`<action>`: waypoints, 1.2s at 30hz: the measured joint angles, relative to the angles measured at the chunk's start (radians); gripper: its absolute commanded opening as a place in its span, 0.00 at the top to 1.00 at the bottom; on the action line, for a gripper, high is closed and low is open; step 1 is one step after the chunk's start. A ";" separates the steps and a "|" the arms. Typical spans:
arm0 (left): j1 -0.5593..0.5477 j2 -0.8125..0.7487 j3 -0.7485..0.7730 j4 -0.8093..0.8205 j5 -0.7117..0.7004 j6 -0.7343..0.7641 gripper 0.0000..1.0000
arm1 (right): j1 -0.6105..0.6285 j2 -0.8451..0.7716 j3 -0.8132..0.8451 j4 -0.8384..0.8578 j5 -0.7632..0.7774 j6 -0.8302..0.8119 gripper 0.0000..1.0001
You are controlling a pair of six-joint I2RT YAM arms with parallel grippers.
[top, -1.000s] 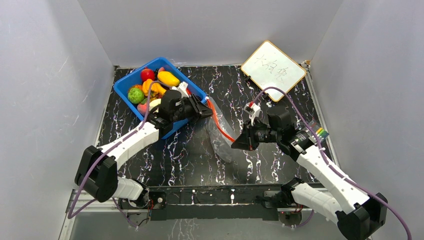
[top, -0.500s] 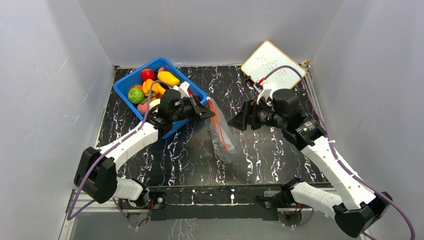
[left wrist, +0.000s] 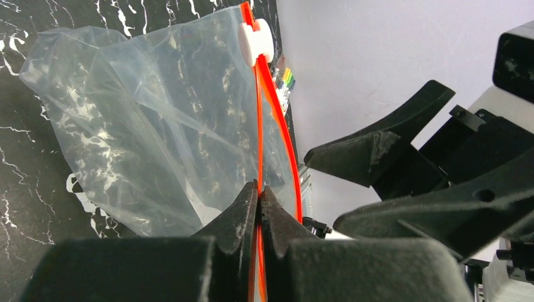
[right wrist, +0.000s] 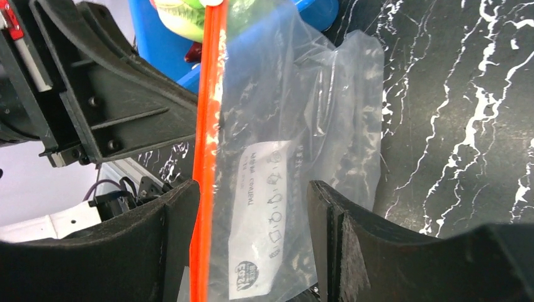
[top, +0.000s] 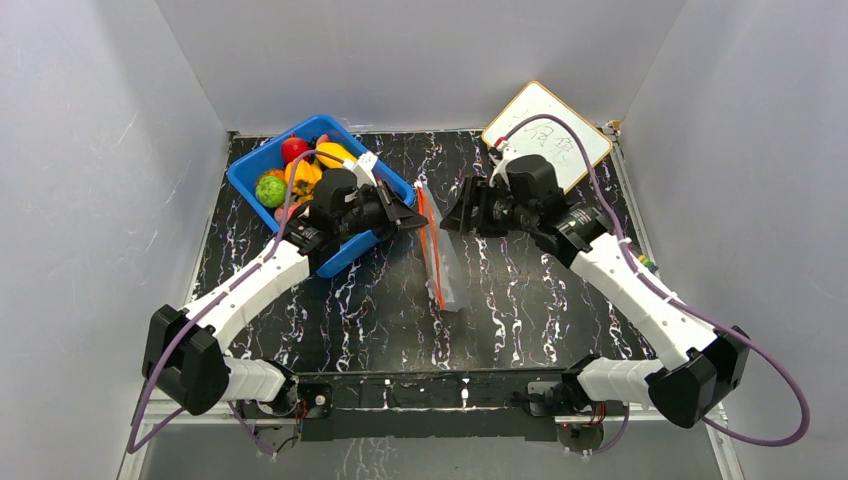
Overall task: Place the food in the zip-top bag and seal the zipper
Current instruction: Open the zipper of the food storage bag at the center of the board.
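The clear zip-top bag (top: 445, 270) hangs from my left gripper above the black marble table, and its red-orange zipper (top: 428, 232) runs along its left edge. My left gripper (top: 410, 214) is shut on the zipper (left wrist: 259, 157) at the bag's far end; the white slider (left wrist: 255, 40) sits at the same end. My right gripper (top: 448, 217) is open. In its wrist view the bag's white label (right wrist: 264, 214) and the zipper (right wrist: 208, 126) lie between its fingers (right wrist: 343, 245). The food (top: 300, 170) sits in the blue bin (top: 352, 250).
A small whiteboard (top: 546, 130) with writing leans at the back right corner. Grey walls close the table in on three sides. The blue bin stands right behind my left gripper, at the far left of the table.
My right gripper let go of the bag's near end, opened and moved up to the far end beside the left gripper. My left gripper shut on the zipper. The bag straightened out.
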 measured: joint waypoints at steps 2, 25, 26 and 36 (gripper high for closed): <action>0.000 0.000 0.010 -0.014 -0.007 0.006 1.00 | 0.033 0.011 0.014 -0.009 0.025 0.010 0.38; -0.001 -0.022 0.042 -0.122 -0.010 0.043 1.00 | 0.225 0.124 0.097 -0.171 0.608 -0.054 1.00; -0.002 -0.021 0.061 -0.159 -0.016 0.067 1.00 | 0.225 0.112 0.097 -0.181 0.637 -0.060 1.00; -0.006 0.041 0.330 -0.436 -0.071 0.288 0.97 | 0.224 -0.007 0.095 -0.242 0.797 -0.071 1.00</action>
